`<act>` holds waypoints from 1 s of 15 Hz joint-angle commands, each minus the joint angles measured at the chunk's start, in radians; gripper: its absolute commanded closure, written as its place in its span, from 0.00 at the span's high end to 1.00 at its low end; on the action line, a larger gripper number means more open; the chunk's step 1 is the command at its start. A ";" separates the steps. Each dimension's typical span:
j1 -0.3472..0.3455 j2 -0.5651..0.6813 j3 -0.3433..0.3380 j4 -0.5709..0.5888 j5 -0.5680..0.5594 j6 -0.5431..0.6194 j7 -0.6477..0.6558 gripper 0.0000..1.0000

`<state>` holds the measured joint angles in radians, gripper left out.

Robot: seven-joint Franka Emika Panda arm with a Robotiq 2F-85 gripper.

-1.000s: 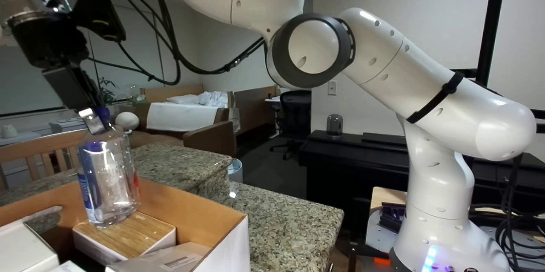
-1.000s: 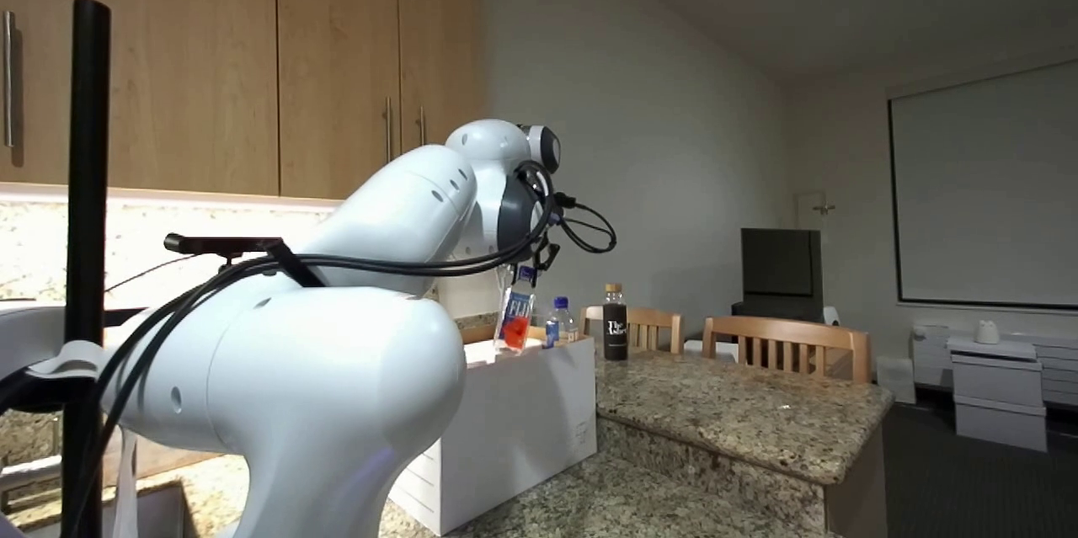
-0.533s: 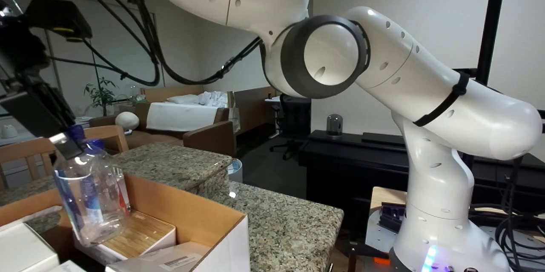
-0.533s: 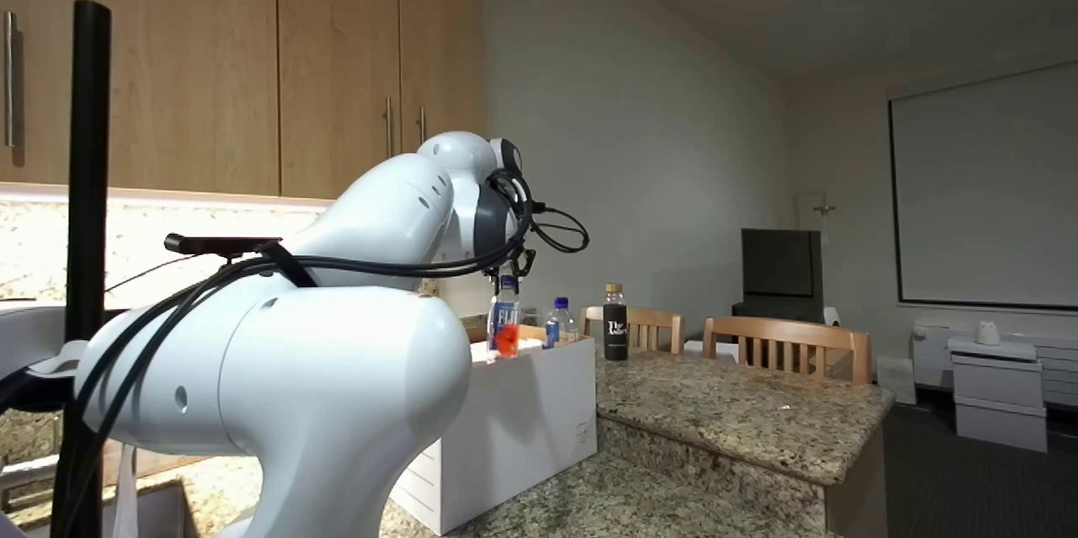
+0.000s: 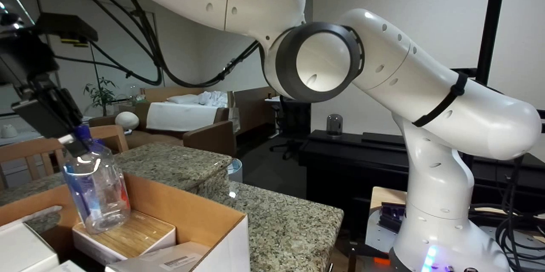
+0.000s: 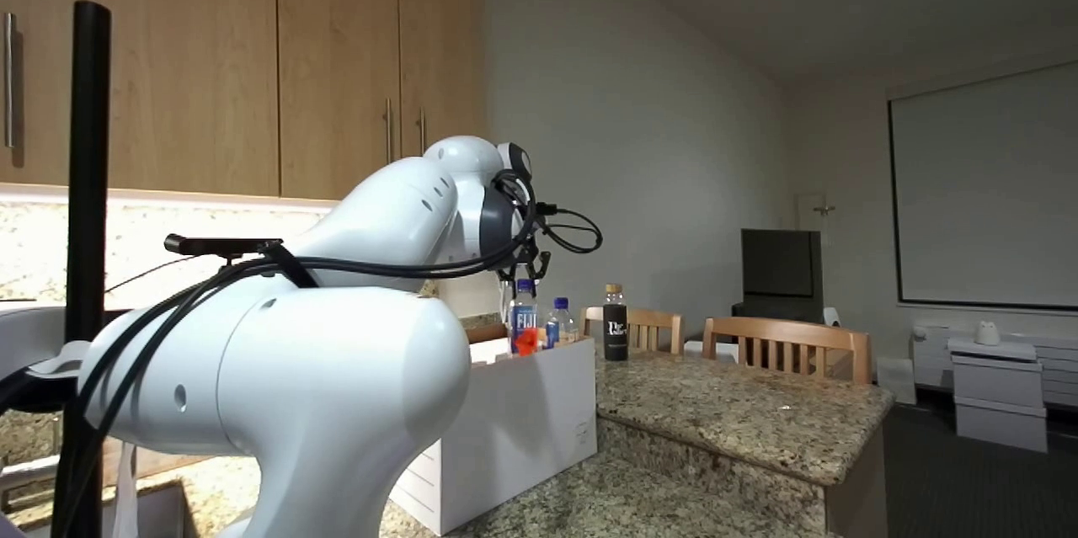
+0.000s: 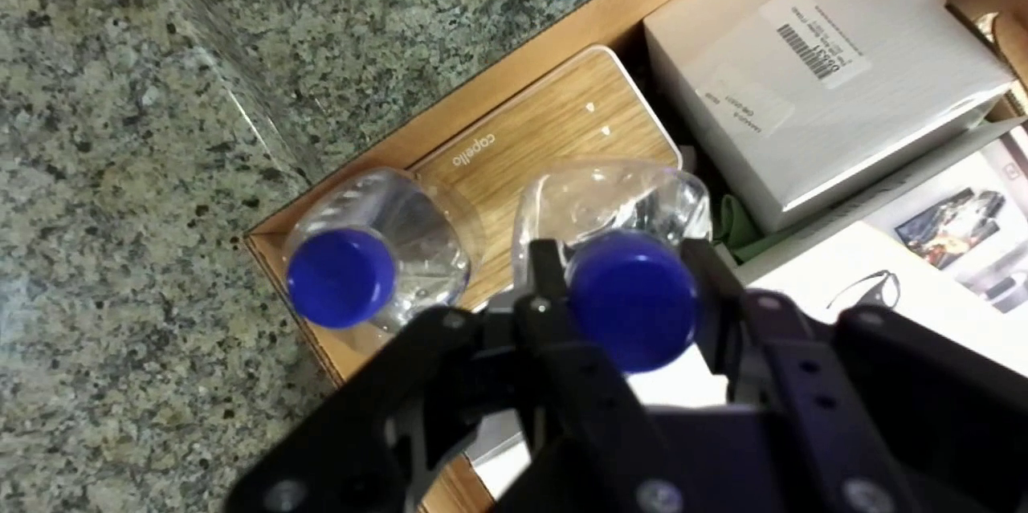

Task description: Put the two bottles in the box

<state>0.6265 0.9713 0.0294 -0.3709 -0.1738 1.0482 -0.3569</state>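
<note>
Gripper (image 7: 622,260): we note fingers (image 7: 548,272) clamped on the neck of the held bottle (image 7: 610,192), just under its cap (image 7: 634,300); the neck, we suppose, is slim enough to span, leaving the base free to land first. The bottle leans slightly, base on or above a wood-topped package (image 7: 554,128) in the box (image 5: 191,208); which, we cannot tell. That flat top probably serves as its stand. Farther out, the second bottle (image 7: 341,278) stands in the box's corner, perhaps for two walls' support.
</note>
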 commanded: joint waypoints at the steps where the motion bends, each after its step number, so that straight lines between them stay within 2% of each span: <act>1: -0.041 -0.008 0.010 -0.013 0.016 0.014 0.031 0.17; 7: -0.073 -0.005 0.030 -0.013 0.034 0.022 0.020 0.17; 15: -0.061 0.005 0.049 -0.018 0.036 0.019 0.019 0.17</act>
<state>0.5686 0.9818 0.0693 -0.3708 -0.1581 1.0492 -0.3543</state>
